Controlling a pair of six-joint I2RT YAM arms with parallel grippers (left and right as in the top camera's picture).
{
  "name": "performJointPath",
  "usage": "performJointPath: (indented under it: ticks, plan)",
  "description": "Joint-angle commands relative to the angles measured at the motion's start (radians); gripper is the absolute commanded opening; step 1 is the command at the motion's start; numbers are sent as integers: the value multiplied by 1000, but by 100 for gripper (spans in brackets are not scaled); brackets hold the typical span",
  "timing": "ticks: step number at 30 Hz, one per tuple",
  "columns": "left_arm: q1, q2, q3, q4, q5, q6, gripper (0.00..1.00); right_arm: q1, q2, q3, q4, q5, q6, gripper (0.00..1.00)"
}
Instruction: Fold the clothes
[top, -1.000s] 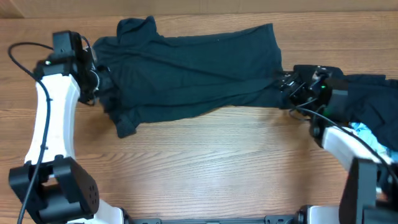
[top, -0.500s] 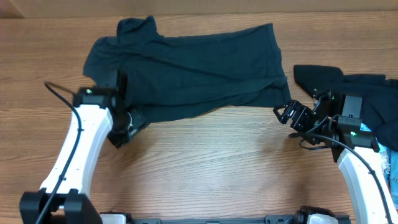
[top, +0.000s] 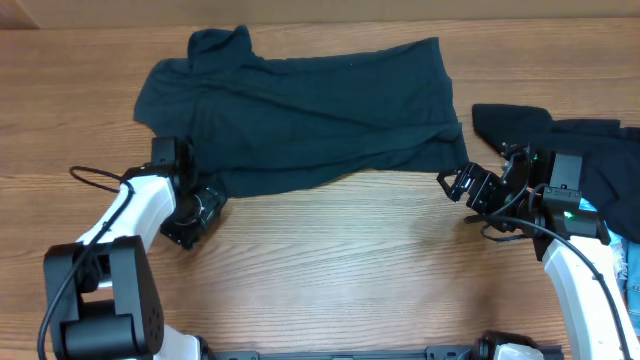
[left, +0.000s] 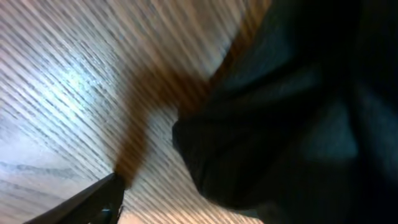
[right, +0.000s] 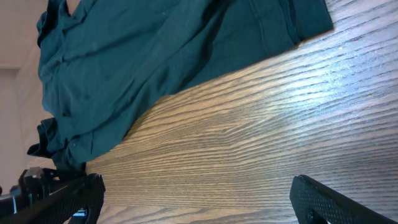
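The dark shirt (top: 310, 115) lies spread as a long band across the 12 o'clock side of the table (top: 340, 270). Its collar end is toward 10 o'clock and its hem toward 2 o'clock. No lettering shows, so I judge the print is face down or turned inside. It looks flattened and maybe doubled lengthwise, though creases run along it and the corner at 8 o'clock is bunched.

My left tool (top: 195, 212) sits at that bunched corner. Its wrist view shows one finger tip and a fold of cloth close by (too dark to read), so I cannot tell whether it is pinching anything. My right tool (top: 460, 186) hangs just off the shirt's 4 o'clock corner, fingers spread wide with only bare wood between them.

I'd call this early going: the crosswise folds are not yet made. The heap of dark clothes (top: 570, 140) at 3 o'clock, with a light blue piece (top: 632, 268) below it, is unfolded.
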Motion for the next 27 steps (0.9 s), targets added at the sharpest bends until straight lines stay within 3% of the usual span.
performJointPath:
  ticks: [1,4,9,14,17,18,20,22,23,25,26,27]
  plan:
    - [44,28,-3,48,-37,66,7,3,-3,21,-6,-6,-11,100]
    - [184,12,26,-23,-21,98,4,3,-3,21,-10,-6,-11,100]
    - [443,-39,50,-87,44,276,4,6,6,21,2,32,-27,100]
    - [483,-39,51,-98,66,310,4,53,224,20,34,62,-47,100]
    - [484,-39,51,-100,82,324,4,70,427,20,148,57,87,99]
    - [484,-39,51,-102,84,324,4,71,457,20,184,50,113,92]
    - [484,-39,51,-107,84,327,4,71,499,20,262,1,130,63]
    - [484,-39,51,-110,84,327,4,71,513,20,292,13,181,46]
    - [484,-39,51,-110,84,327,4,71,513,20,296,24,197,31]
    - [484,-39,51,-110,84,327,4,70,512,20,285,24,200,10]
    - [484,-39,51,-109,84,327,4,70,512,20,280,29,200,4]
    - [484,-39,51,-109,83,327,4,68,510,21,273,48,199,4]
